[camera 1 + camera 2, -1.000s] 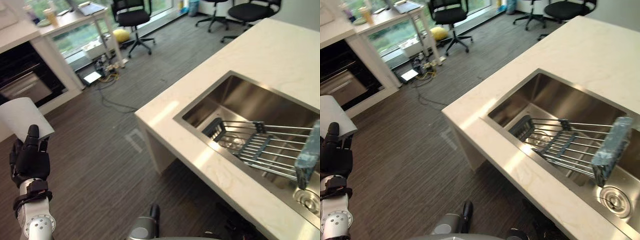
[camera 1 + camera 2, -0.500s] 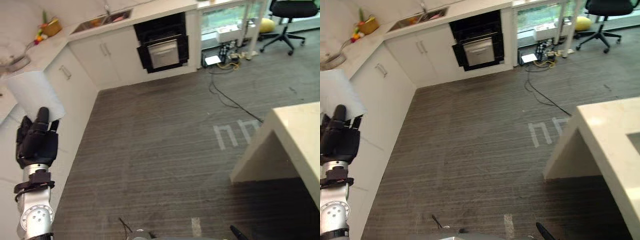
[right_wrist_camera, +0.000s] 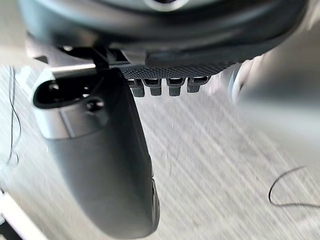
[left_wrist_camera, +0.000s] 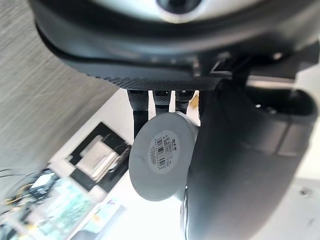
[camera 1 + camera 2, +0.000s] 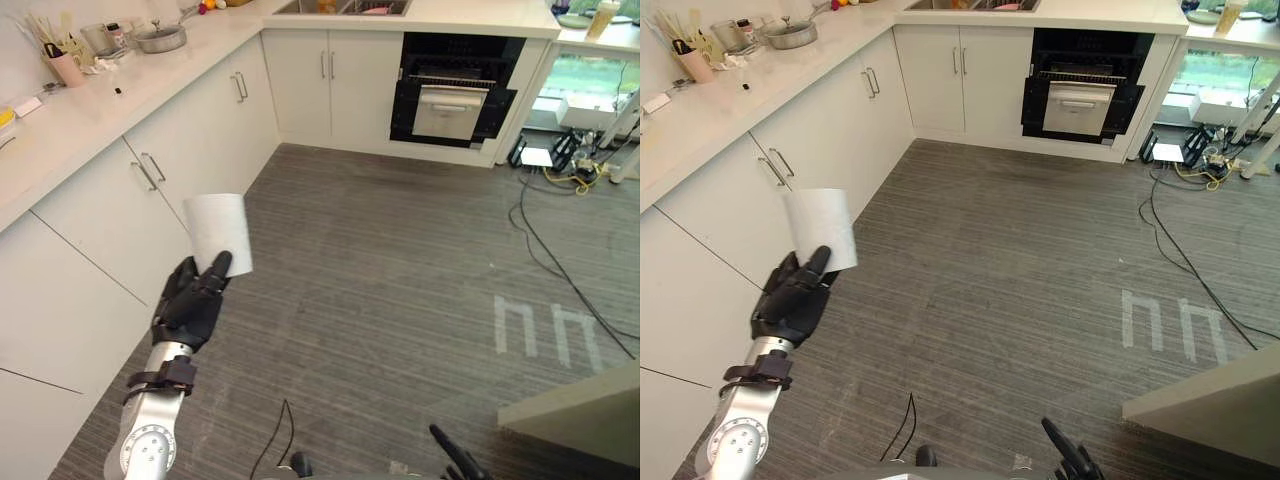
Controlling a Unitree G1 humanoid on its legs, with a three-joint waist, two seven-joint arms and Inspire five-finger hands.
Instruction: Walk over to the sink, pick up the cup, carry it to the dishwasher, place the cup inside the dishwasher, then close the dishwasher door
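step: carry | left hand fingers curled round cup base | cup on its side, long axis near level, above palm | cabinets just left

I see the left arm coming in from lower left, forearm angled up and forward, wrist in line. I read the left robot hand back-side to head cam, fingers and thumb wrapped round the white cup, roughly level. On wrist cam the right robot hand has its thumb jutting from the palm.
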